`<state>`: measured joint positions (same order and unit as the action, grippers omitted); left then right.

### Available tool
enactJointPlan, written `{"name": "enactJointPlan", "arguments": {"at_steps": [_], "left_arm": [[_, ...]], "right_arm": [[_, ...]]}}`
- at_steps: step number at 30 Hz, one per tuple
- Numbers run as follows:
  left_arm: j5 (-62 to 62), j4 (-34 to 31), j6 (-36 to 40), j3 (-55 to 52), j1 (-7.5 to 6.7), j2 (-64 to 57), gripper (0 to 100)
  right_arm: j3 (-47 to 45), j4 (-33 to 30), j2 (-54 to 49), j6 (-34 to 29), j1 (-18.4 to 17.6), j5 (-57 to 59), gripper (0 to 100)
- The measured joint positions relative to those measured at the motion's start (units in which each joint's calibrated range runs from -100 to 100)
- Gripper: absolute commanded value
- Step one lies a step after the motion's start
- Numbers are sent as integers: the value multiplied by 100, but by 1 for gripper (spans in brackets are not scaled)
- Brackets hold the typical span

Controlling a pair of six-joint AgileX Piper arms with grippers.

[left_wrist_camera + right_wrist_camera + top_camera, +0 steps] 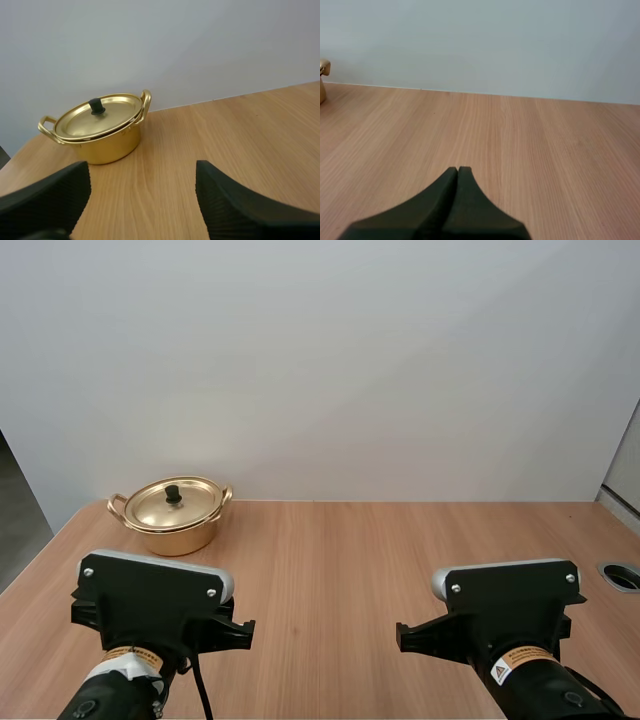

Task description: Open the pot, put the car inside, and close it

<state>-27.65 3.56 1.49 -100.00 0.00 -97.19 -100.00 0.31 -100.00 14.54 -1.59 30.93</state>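
Pot (172,525) of gold metal sits at the far left of the wooden worktop (340,560), near its back edge. Its lid (190,508) is on and the black knob (173,493) upright, so the inside is hidden, and its two side handles line up roughly left to right. Left jaws stand wide apart holding nothing, facing the pot, while right jaws are pressed together, empty, well apart from it.
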Motion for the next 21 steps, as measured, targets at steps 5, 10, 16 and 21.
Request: {"name": "enactJointPlan", "arguments": {"at_steps": [5, 10, 16, 21], "left_arm": [[-20, 242, 735, 0, 0, 0, 98], [22, 306, 918, 0, 0, 0, 98], [22, 306, 918, 0, 0, 0, 98], [22, 306, 918, 0, 50, 0, 98]], "right_arm": [[0, -31, 0, 0, 0, 0, 0], [0, 0, 0, 0, 0, 0, 0], [0, 0, 0, 0, 0, 0, 0], [0, 0, 0, 0, 0, 0, 0]]}}
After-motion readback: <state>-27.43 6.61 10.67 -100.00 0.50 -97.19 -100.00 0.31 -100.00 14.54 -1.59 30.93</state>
